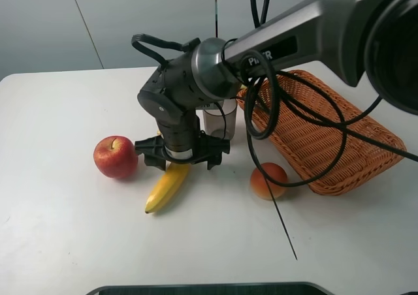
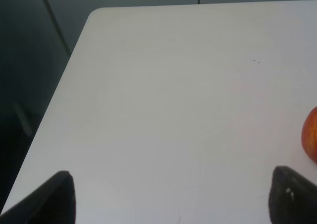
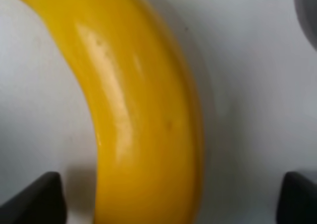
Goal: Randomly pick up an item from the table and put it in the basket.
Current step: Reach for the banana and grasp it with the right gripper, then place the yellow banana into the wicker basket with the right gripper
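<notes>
The right end effector (image 1: 181, 153) hangs low over one end of the banana (image 1: 164, 189), jaws spread wide to either side of the fruit and gripping nothing. The banana lies on the white surface (image 1: 65, 230) near the red apple (image 1: 115, 156), outside the wicker basket (image 1: 326, 145). The left end effector (image 2: 173, 199) is also wide open, holding nothing.

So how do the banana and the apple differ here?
The banana is long, curved and yellow; the apple is round and red. The banana lies partly under the open right gripper; the apple sits uncovered beside it. Both rest on the white table, outside the basket.
</notes>
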Controlling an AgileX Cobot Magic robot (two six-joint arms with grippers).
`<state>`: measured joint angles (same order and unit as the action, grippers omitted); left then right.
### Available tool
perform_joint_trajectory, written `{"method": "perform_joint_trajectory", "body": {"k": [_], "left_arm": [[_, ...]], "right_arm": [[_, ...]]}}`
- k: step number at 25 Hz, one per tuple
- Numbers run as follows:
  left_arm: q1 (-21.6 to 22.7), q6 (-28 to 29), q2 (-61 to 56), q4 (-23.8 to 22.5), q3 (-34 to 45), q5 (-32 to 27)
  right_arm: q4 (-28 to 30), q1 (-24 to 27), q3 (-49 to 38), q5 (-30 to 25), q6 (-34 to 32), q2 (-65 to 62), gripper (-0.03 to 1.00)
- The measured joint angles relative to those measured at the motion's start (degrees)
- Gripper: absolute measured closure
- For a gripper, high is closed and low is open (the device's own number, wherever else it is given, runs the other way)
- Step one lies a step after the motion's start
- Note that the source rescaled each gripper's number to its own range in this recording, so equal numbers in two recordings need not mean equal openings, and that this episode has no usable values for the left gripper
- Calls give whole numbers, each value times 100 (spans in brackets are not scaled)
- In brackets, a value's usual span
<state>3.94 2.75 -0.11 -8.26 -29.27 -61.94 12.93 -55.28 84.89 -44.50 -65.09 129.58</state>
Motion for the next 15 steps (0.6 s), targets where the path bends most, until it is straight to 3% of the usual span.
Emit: {"method": "perform_joint_trajectory", "body": {"k": [3,15], "left_arm": [[0,0,0,0,0,0],[0,0,0,0,0,0]], "right_arm": [[0,0,0,0,0,0,97],[0,0,0,-11,0,0,96]]}}
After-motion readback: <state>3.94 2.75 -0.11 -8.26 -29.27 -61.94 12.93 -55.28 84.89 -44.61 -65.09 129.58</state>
